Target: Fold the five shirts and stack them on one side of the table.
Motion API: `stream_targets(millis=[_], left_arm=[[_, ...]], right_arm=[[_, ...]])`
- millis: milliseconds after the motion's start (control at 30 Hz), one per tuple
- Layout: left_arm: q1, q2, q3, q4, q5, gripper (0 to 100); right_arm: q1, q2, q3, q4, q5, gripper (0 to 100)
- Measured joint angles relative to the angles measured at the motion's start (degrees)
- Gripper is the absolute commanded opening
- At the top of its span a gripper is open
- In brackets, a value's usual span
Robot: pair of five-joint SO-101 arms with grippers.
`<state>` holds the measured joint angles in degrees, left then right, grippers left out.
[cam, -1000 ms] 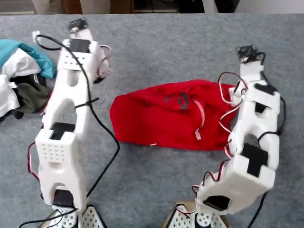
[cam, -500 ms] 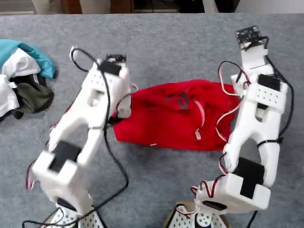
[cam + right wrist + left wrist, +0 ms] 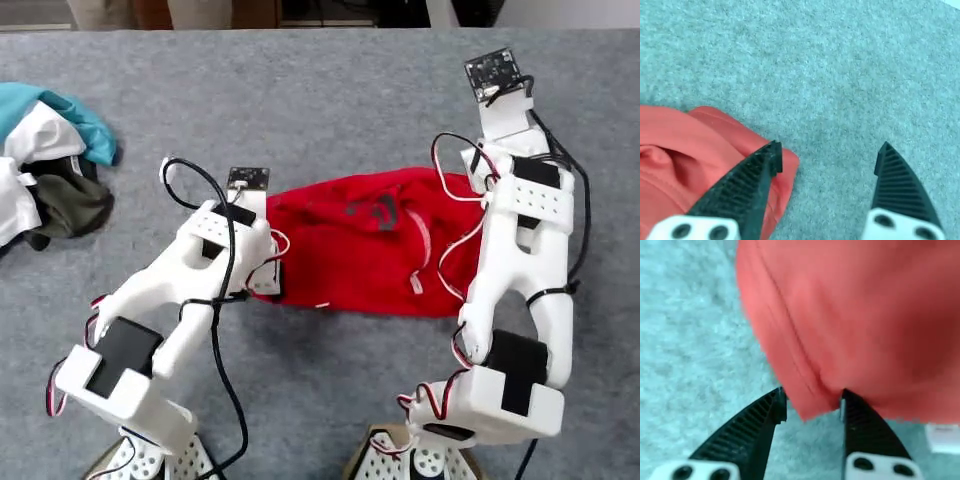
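Observation:
A red shirt (image 3: 360, 245) lies crumpled across the middle of the grey table (image 3: 330, 90). In the high view my left gripper (image 3: 262, 278) is down at the shirt's near left corner. The left wrist view shows this gripper (image 3: 812, 405) open, with the corner of the red shirt (image 3: 855, 320) between its black fingers (image 3: 757, 427). My right gripper (image 3: 482, 178) stands over the shirt's far right corner. It is open (image 3: 830, 152), one finger (image 3: 752, 185) over the edge of the red shirt (image 3: 700, 145), the other over bare table.
A pile of other shirts (image 3: 45, 165), teal, white and dark green, lies at the table's left edge. A small white tag (image 3: 415, 285) shows on the red shirt. Bare grey table lies beyond and in front of the red shirt.
My left arm has swung from the far left, near the pile, over to the red shirt's left corner and lowered. My right arm has stretched a little farther away.

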<state>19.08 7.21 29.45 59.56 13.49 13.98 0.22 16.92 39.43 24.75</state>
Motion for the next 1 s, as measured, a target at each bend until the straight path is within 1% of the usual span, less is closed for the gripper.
stream_targets(millis=[67,133,200,300,467,633,833,1000], left_arm=[[0.1,2.4,-3.0,0.0,1.8,2],[0.3,4.0,-6.5,-0.3,2.5,3],[0.2,5.7,-9.8,-0.8,2.8,2],[0.0,6.2,-12.5,-0.2,3.0,2],[-4.1,5.3,-18.7,6.9,3.0,2],[-12.1,1.7,-26.8,14.5,2.6,2],[-22.6,-2.0,-35.3,27.3,-5.5,2],[-30.3,-8.6,-37.2,35.4,-12.7,2]], right_arm=[[0.0,0.0,0.0,0.0,0.0,30.0],[0.0,0.0,0.0,0.0,0.0,30.0],[0.0,0.0,0.0,0.0,0.0,30.0],[0.0,0.0,0.0,0.0,0.0,30.0],[0.0,0.0,-0.1,1.1,0.0,30.2],[0.0,0.0,-3.8,9.8,0.8,30.2],[0.0,0.0,-10.9,23.7,1.0,30.2],[0.0,-4.1,-12.7,30.8,4.7,30.2]])
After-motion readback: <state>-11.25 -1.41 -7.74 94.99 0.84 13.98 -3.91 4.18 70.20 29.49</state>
